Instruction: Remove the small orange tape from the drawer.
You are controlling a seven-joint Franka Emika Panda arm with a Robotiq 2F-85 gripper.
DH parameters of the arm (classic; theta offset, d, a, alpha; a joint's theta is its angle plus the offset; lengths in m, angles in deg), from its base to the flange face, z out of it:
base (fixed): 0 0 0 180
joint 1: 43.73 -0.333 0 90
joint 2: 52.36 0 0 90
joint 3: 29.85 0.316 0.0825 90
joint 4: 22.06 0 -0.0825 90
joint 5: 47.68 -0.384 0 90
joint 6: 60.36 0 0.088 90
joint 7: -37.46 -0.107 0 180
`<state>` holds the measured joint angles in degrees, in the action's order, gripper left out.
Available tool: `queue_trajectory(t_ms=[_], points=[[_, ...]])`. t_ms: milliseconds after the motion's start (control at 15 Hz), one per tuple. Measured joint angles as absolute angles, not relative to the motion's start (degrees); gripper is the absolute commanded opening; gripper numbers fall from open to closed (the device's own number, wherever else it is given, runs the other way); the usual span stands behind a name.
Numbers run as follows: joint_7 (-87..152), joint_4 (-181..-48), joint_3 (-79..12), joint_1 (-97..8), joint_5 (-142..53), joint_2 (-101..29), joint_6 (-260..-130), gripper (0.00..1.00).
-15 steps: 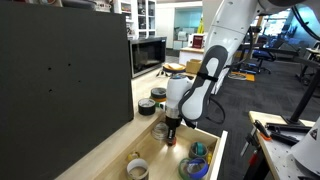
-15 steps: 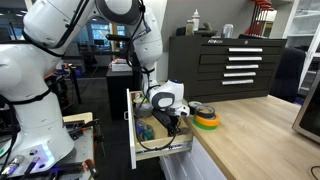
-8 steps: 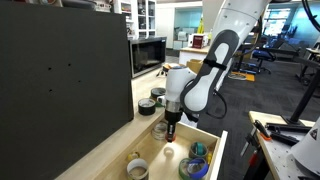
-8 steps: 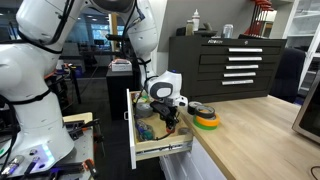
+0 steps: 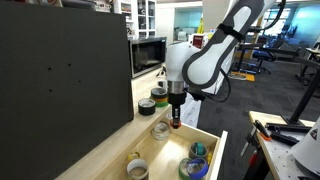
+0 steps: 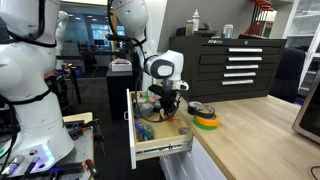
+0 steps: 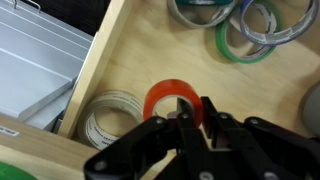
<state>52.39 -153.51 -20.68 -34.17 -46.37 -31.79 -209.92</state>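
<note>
My gripper (image 7: 195, 112) is shut on the small orange tape (image 7: 160, 97), one finger inside the ring and one outside. In an exterior view the gripper (image 5: 176, 118) hangs above the far end of the open drawer (image 5: 170, 153), with the orange tape (image 5: 176, 125) at its tips, lifted off the pale wood floor. The gripper (image 6: 168, 106) also shows above the inside of the drawer. In the wrist view the drawer floor (image 7: 265, 95) lies below the tape.
A clear roll (image 7: 108, 116) lies in the drawer under the gripper (image 5: 160, 130). Green and blue rolls (image 7: 245, 30) lie further along the drawer (image 5: 196, 163). Black rolls (image 5: 157, 94) and green and orange rolls (image 6: 207, 121) sit on the countertop beside the drawer.
My gripper has risen out of the drawer with the orange tape in it and moved slightly towards the drawer's far end.
</note>
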Motion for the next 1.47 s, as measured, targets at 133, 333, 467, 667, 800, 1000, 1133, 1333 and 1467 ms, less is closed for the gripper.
queue_trajectory(t_ms=[133, 333, 467, 667, 800, 1000, 1133, 1333, 1467], points=[[52.72, -153.51, -21.20, -34.46, -46.37, -34.84, -206.96, 0.06], [52.93, -153.44, -22.34, -35.35, -46.35, -39.16, -203.58, 0.06], [52.93, -153.17, -23.30, -36.27, -46.22, -41.77, -201.73, 0.06], [52.93, -151.97, -24.71, -37.50, -46.01, -44.55, -199.77, 0.06], [52.96, -150.60, -25.37, -37.94, -45.83, -45.30, -199.17, 0.06], [52.97, -147.90, -26.43, -38.44, -45.58, -45.27, -198.66, 0.06], [52.97, -145.68, -27.06, -38.51, -45.09, -44.78, -198.14, 0.06], [53.01, -141.54, -28.05, -38.51, -44.65, -42.61, -197.39, 0.06], [53.39, -138.33, -28.61, -38.48, -44.66, -40.35, -196.69, 0.06]])
